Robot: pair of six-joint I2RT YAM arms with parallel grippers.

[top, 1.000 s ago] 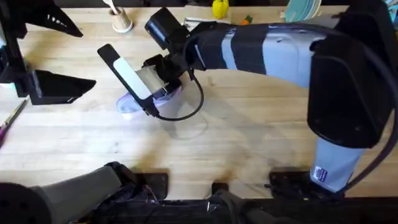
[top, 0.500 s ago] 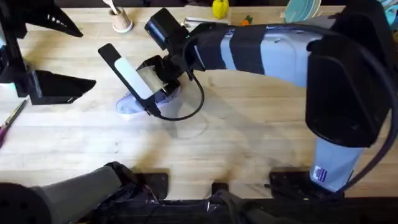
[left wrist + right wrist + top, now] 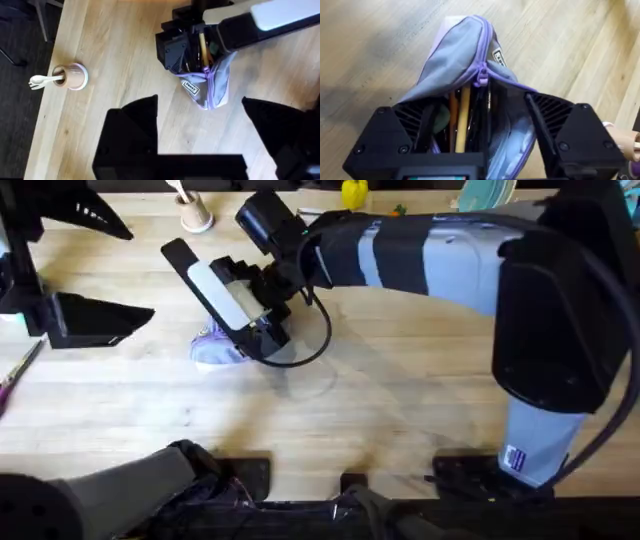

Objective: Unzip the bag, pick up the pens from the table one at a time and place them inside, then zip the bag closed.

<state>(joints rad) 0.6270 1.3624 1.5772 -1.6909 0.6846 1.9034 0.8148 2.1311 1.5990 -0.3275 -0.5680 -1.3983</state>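
Observation:
The lavender bag sits left of centre on the table, its open end tilted up. My right gripper reaches across and hangs over that end. In the right wrist view the right gripper is open, with one finger on each side of the bag's mouth. The zipper slider sits partway along. Pens stand inside, one of them tan-yellow. The left wrist view shows the bag, the pens and the right gripper. My left gripper is open, apart from the bag. A pair of scissors lies at the table's left edge.
A small cup with a white spoon stands at the back left, also in the left wrist view. A yellow object and a teal plate sit along the far edge. Bare wood spreads in front of the bag.
My right gripper has opened over the bag's open end, and more of the bag's left end shows. The left arm has stayed put.

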